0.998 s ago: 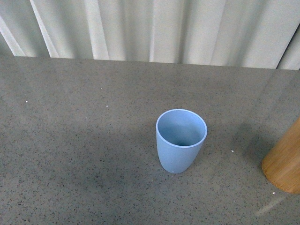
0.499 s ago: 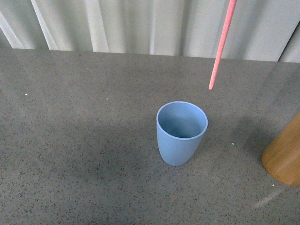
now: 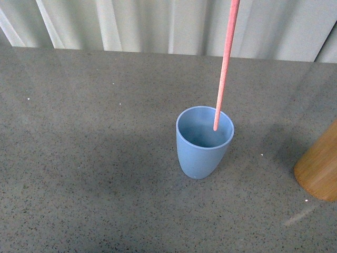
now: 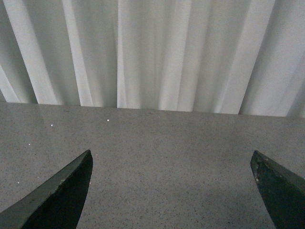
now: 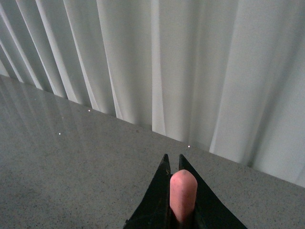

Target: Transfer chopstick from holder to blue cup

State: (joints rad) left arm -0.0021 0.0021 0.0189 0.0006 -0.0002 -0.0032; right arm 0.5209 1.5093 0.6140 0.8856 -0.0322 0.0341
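The pale blue cup (image 3: 204, 142) stands upright on the grey table in the front view. One salmon-pink chopstick (image 3: 224, 63) hangs nearly upright from the top edge, its lower tip at the cup's mouth, just inside the rim on the right. The wooden holder (image 3: 319, 174) shows partly at the right edge. My right gripper (image 5: 172, 162) is shut on the chopstick's rounded top end (image 5: 183, 191); it is out of the front view. My left gripper (image 4: 171, 160) is open and empty over bare table, also out of the front view.
A white pleated curtain (image 3: 158, 26) hangs along the table's far edge. The grey speckled table (image 3: 79, 158) stretches left of the cup.
The chopstick came in from the top, then moved down and left until its tip reached the cup's mouth. The view shifted slightly, so the cup sits higher in frame.
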